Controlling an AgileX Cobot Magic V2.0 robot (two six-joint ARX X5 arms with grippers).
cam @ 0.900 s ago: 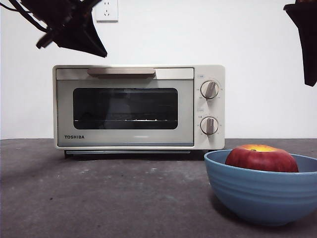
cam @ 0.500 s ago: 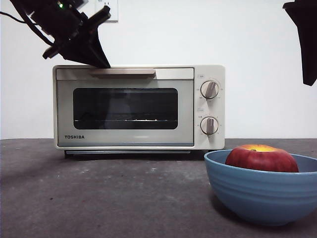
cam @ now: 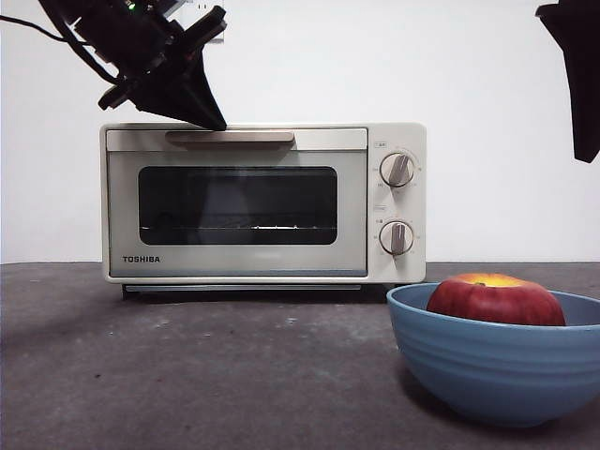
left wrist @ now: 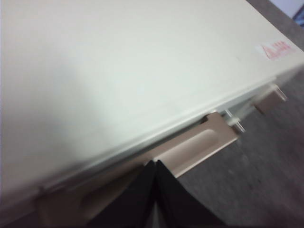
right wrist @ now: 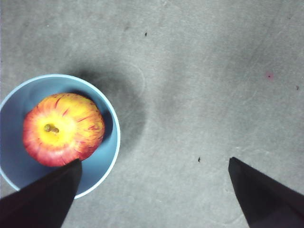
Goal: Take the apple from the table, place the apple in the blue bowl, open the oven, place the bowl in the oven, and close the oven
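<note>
The dark-red apple [cam: 495,299] with its yellow top lies inside the blue bowl [cam: 497,361] at the front right of the table [cam: 206,375]. From the right wrist view the apple [right wrist: 62,129] rests in the bowl [right wrist: 107,161] below my open right gripper [right wrist: 154,164], which hangs high at the top right [cam: 574,66]. The cream TOSHIBA oven [cam: 262,202] stands closed at the back. My left gripper [cam: 214,120], jaws shut and empty, has its tip just above the middle of the beige bar handle [cam: 230,137]; its wrist view shows the handle [left wrist: 194,147] right beyond the joined jaws [left wrist: 154,164].
Two round knobs [cam: 397,170] sit on the oven's right panel. A white wall with a socket [cam: 202,14] stands behind the oven. Dark grey table stretches in front of the oven and left of the bowl.
My left gripper has come down and to the right, from above the handle's left part to the handle's middle. Bowl, apple and right arm have not moved.
</note>
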